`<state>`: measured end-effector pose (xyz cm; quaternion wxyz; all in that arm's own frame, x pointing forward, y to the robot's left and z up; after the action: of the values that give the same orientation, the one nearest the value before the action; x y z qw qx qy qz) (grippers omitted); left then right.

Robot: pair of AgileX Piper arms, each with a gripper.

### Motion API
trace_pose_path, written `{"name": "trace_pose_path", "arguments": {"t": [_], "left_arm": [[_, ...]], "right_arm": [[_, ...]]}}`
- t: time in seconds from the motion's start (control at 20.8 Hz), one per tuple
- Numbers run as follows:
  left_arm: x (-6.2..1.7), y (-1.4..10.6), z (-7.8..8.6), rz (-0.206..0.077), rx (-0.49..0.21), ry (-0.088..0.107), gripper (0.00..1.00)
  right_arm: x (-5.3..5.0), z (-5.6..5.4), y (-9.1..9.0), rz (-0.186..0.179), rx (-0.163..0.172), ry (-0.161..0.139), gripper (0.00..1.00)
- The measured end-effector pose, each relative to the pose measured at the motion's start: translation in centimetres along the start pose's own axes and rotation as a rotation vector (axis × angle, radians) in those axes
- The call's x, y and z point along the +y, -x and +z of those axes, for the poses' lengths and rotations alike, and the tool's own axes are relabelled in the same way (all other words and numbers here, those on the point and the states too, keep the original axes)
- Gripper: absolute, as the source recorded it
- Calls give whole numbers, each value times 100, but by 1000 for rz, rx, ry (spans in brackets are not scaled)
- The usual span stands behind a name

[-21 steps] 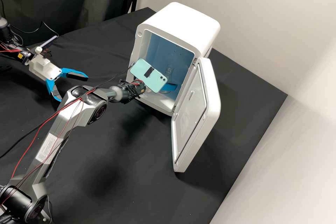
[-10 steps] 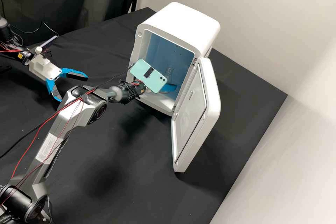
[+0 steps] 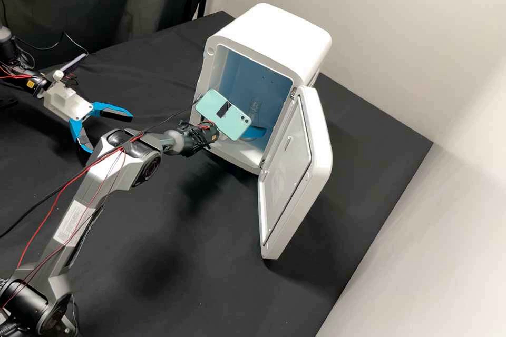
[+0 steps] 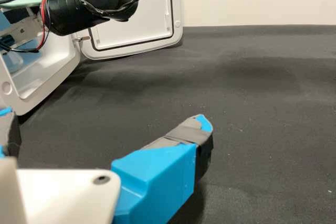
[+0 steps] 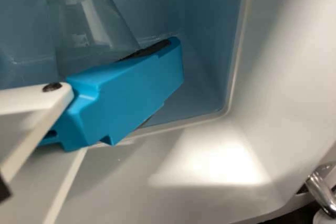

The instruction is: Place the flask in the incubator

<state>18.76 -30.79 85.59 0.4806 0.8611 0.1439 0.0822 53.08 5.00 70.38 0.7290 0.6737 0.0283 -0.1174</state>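
The incubator's (image 3: 274, 47) smooth white door (image 3: 295, 168) stands wide open over the black table (image 3: 184, 231). The right gripper (image 3: 253, 131) reaches level into its blue chamber (image 3: 247, 84); I cannot tell if the jaws grip. The clear glass flask (image 5: 86, 24) stands upright inside. Left of the incubator, the left gripper (image 3: 108, 130) hovers with jaws released.

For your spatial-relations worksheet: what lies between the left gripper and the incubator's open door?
The right arm, reaching over the black bench in front of the door, shown in the left wrist view.
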Motion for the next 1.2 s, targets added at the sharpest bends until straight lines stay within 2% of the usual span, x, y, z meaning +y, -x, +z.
{"name": "trace_pose_path", "arguments": {"t": [0.24, 0.43, 0.53, 0.63, 0.82, 1.01, 1.11, 1.2], "left_arm": [[0, 0, 0, 0, 0, 0, 100], [0, 0, 0, 0, 0, 0, 100], [0, 0, 0, 0, 0, 0, 100], [0, -1, 2, 0, -1, 0, 100], [13, 2, 8, 5, -3, -4, 100], [50, 14, 18, 21, -4, -14, 100], [85, 25, 27, 35, -4, -26, 100], [159, 53, 41, 66, -3, -47, 100]], "right_arm": [[-57, 69, 43, -5, -12, 14, 100], [-139, 136, 212, -7, -18, 53, 100], [-159, 142, 327, 8, -4, 79, 100], [-158, 177, 434, 24, 2, 92, 100], [-130, 219, 679, 73, 33, 65, 100], [-113, 253, 911, 97, 69, 34, 100], [-116, 311, 1047, 110, 76, 27, 100], [-124, 371, 1226, 132, 83, 10, 100]]}}
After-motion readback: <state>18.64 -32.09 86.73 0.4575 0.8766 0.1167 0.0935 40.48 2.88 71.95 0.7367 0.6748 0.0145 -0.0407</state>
